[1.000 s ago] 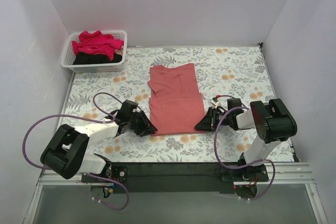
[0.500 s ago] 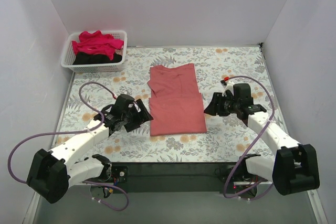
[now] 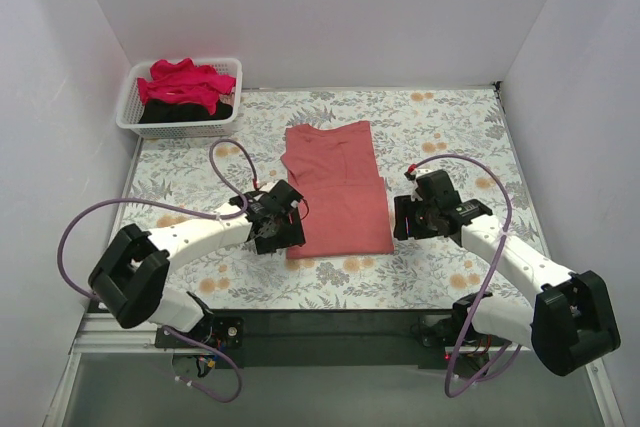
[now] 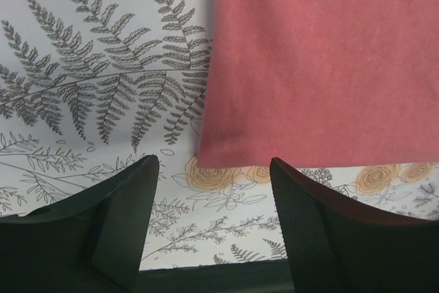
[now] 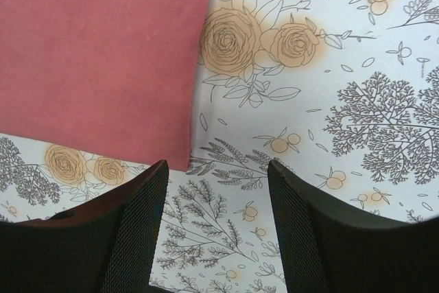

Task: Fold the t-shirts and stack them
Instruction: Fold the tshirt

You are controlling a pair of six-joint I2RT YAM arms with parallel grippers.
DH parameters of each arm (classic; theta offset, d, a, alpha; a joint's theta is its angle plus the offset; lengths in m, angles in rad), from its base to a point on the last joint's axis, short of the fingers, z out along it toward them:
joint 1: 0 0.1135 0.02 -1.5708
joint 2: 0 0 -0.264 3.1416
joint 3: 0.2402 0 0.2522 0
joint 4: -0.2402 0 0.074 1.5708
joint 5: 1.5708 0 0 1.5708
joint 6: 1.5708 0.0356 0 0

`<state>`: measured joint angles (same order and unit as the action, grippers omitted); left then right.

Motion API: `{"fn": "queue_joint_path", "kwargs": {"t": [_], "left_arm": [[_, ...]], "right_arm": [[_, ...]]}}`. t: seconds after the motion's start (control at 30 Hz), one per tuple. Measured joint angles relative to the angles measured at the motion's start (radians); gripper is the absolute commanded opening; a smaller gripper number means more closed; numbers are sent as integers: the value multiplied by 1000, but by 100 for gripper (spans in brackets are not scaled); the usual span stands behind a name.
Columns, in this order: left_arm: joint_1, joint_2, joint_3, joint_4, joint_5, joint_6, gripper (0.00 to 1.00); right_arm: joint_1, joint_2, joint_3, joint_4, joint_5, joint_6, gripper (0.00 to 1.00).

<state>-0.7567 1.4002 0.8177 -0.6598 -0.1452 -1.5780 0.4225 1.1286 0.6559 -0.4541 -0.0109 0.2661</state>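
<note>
The coral-red t-shirt point(image 3: 335, 187) lies flat on the floral table, folded into a long strip. My left gripper point(image 3: 287, 234) is open and empty at the shirt's near left corner. In the left wrist view the shirt point(image 4: 322, 60) fills the upper right, and its corner lies just ahead of the open left gripper point(image 4: 212, 167). My right gripper point(image 3: 399, 219) is open and empty beside the near right corner. In the right wrist view the shirt point(image 5: 96, 53) is at the upper left, its corner just ahead of the left finger of the right gripper point(image 5: 216, 167). The crimson-pink t-shirt point(image 3: 182, 81) lies on the black t-shirt point(image 3: 190, 112).
A white slatted basket point(image 3: 130, 117) at the far left corner holds the pink and black shirts. White walls close the table on the left, back and right. The floral tablecloth point(image 3: 450, 137) is bare to the right of the shirt.
Both arms are still near the coral-red shirt's near corners. The left gripper stayed at the left corner. The right gripper moved outward, beside the right corner. The shirt has not moved.
</note>
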Motion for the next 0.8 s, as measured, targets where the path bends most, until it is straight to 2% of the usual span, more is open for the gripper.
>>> {"fn": "queue_joint_path", "kwargs": {"t": [0.2,0.47,0.63,0.73,0.77,0.8], "left_arm": [[-40,94,42,-10,-39,2,46],[-71,166,61,-27,-63,0,50],[-97,207,98,-52,-85,-2,47],[-115,231,124,-66,-97,-13,35],[-121,235,129,-67,-101,-18,23],[-127,238,131,-64,-103,-26,17]], "right_arm": [[53,23,0,-15,40,11,67],[90,44,1,-17,74,20,66],[114,70,3,-16,91,24,66],[126,93,3,-17,95,28,66],[130,102,5,-18,98,30,66],[136,111,8,-19,98,32,66]]}}
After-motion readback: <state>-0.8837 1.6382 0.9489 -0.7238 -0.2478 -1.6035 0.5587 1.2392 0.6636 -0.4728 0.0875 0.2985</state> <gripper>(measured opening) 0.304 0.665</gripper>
